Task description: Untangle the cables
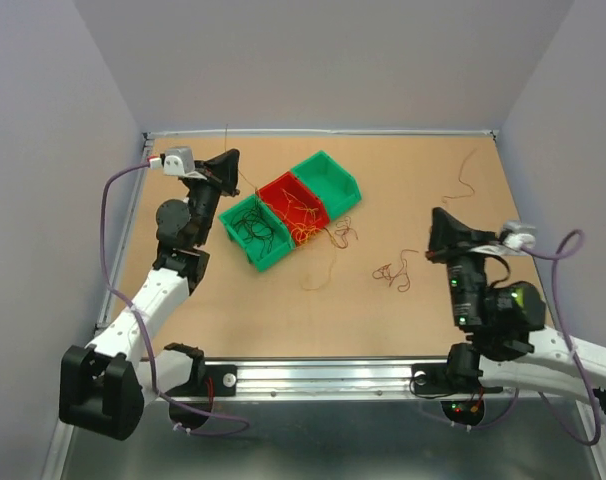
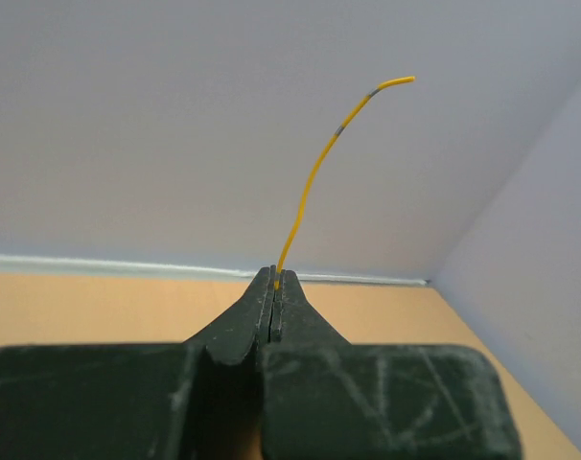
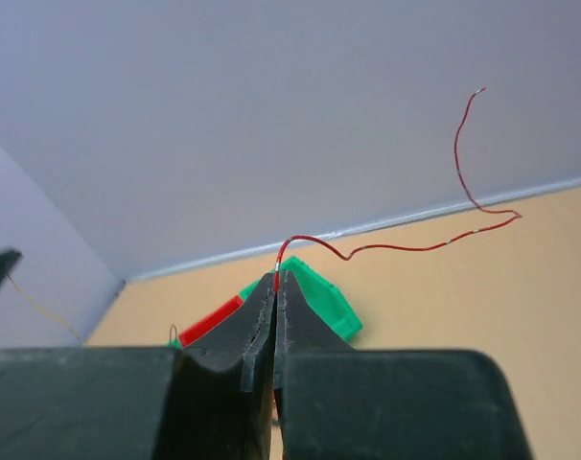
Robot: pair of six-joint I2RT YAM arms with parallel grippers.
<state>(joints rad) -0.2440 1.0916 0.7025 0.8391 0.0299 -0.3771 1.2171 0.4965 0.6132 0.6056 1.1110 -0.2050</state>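
Left gripper (image 2: 274, 278): pinched tight on one yellow wire (image 2: 319, 172), which pokes up past the tips.
Right gripper (image 3: 276, 280): clamped on one red wire (image 3: 406, 247) curling off rightward.
Bins: three in a row: green bin (image 1: 266, 258) with dark strands (image 1: 248, 225), red bin (image 1: 280, 187) with red and orange strands (image 1: 303, 218), second green bin (image 1: 335, 182).
Loose: one small clump (image 1: 395, 270) on the table (image 1: 403, 320), between bins and right arm.
Room: walls (image 1: 333, 60) on three sides, open table at right.

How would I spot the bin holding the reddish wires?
On the tan table, three bins sit in a slanted row left of centre. It is the middle bin: the only red one, flanked by one green bin and another.
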